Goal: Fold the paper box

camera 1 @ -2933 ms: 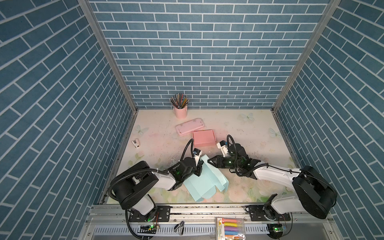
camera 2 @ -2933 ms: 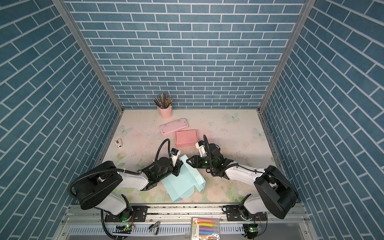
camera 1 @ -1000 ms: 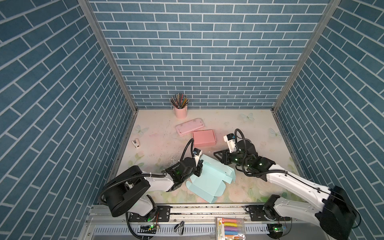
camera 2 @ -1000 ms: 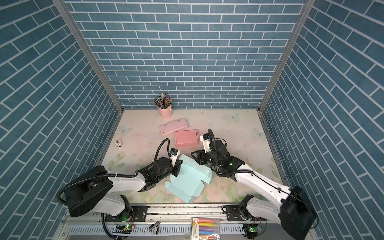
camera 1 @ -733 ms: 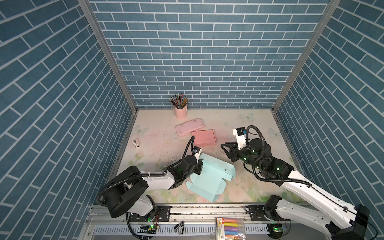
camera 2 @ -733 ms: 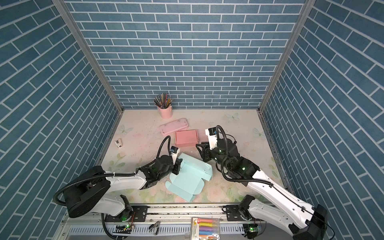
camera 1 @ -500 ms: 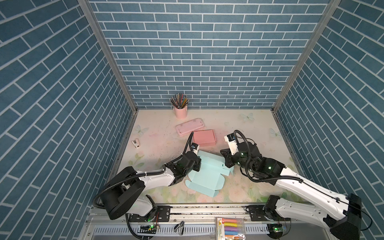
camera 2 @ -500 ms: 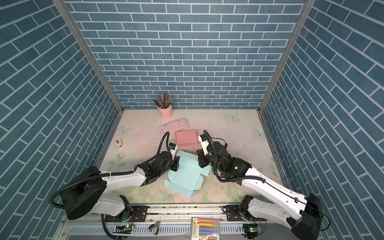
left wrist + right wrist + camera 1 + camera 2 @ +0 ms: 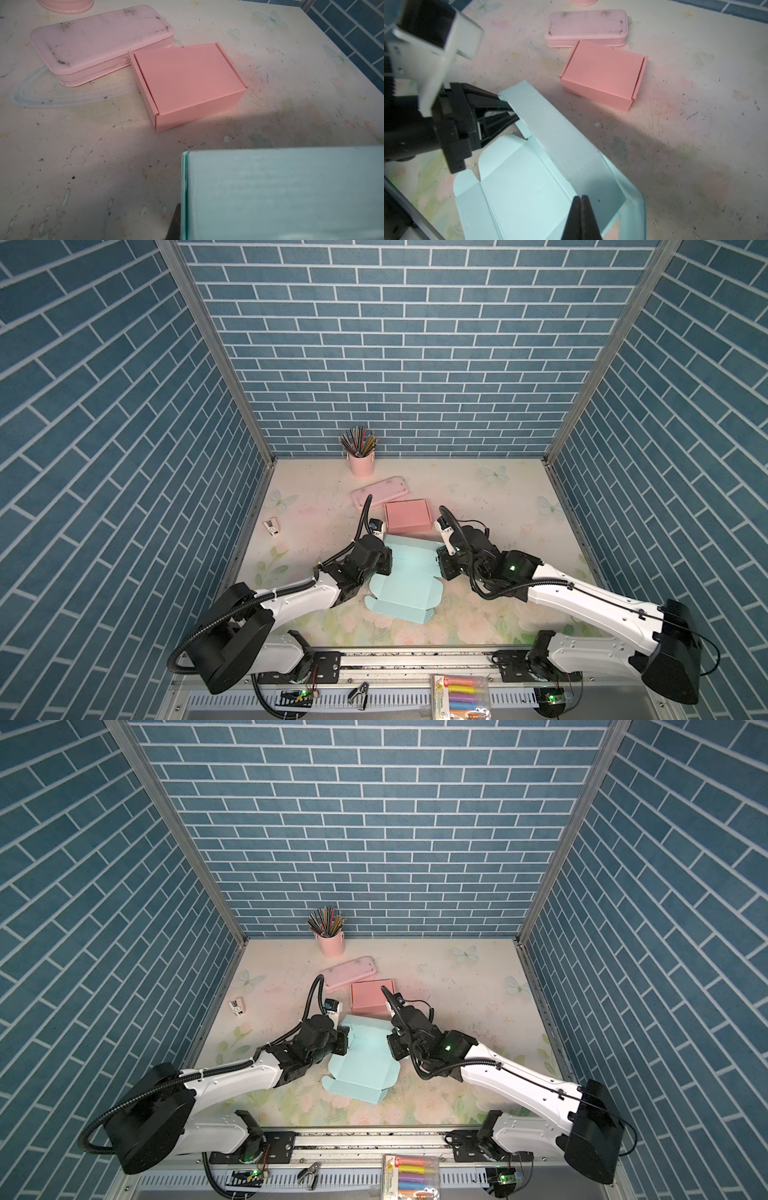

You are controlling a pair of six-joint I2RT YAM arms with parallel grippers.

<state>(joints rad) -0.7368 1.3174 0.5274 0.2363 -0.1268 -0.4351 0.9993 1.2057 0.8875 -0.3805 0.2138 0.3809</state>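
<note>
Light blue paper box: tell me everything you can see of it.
The light blue paper box is a matte card blank, half folded, lying on the table near its front middle. Its base and tabbed front flaps lie flat; the far long wall stands raised. The left gripper is clamped on one end of that wall; the shut right gripper points at the other end, contact unclear. The pink box lies apart beyond it.

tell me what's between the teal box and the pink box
Only bare, speckled table lies between the teal box and the pink box; the left wrist view shows it.
</note>
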